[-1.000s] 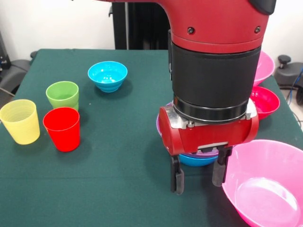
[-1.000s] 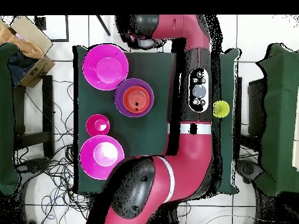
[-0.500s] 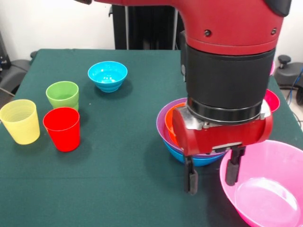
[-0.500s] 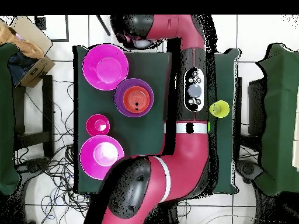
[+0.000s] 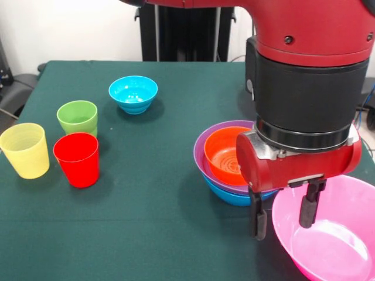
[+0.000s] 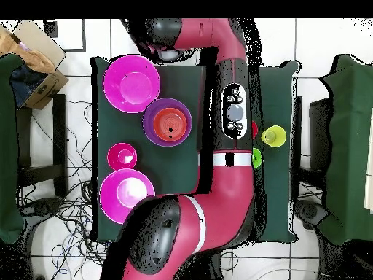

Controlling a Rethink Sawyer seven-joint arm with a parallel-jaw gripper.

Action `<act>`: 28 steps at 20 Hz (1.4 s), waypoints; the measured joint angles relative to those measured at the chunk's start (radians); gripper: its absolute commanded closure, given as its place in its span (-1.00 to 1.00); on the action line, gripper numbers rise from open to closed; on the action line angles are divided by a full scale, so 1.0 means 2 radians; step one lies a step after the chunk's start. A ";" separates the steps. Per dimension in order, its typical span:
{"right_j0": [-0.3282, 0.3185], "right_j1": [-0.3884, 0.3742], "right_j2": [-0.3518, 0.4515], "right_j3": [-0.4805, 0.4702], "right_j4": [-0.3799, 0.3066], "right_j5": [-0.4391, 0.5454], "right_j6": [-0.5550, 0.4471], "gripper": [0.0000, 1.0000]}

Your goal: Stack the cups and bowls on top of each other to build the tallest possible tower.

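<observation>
My gripper [image 5: 283,215] is open and empty, its fingers high above the table, on the camera's side of a large pink bowl [image 5: 334,246] at the table's near right. Both fingers hang in the air outside the bowl. Just left stands the tower: an orange bowl [image 5: 222,155] in a purple bowl [image 5: 202,151] in a blue bowl [image 5: 240,199]. A cyan bowl [image 5: 133,93], green cup [image 5: 77,117], yellow cup [image 5: 24,150] and red cup [image 5: 77,159] stand at the left. The overhead view shows the second pink bowl [image 6: 126,195] and the crimson bowl [image 6: 122,156].
My arm's thick wrist [image 5: 307,88] hides the table's far right in the front view. In the overhead view the arm [image 6: 233,146] lies along the table and covers the cyan bowl. The table edge [image 5: 35,76] runs close to the cups.
My gripper has moved right in the front view, from in front of the tower towards the pink bowl. The orange bowl is now uncovered. The fingers stayed open.
</observation>
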 measured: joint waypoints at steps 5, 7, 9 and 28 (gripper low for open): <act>0.000 0.000 0.000 0.000 0.000 0.000 0.000 -1.00; 0.000 0.000 0.000 0.000 0.000 0.000 0.000 -1.00; 0.000 0.000 0.000 0.000 0.000 0.000 0.000 -1.00; -0.006 0.022 0.000 -0.009 0.000 -0.012 0.000 -1.00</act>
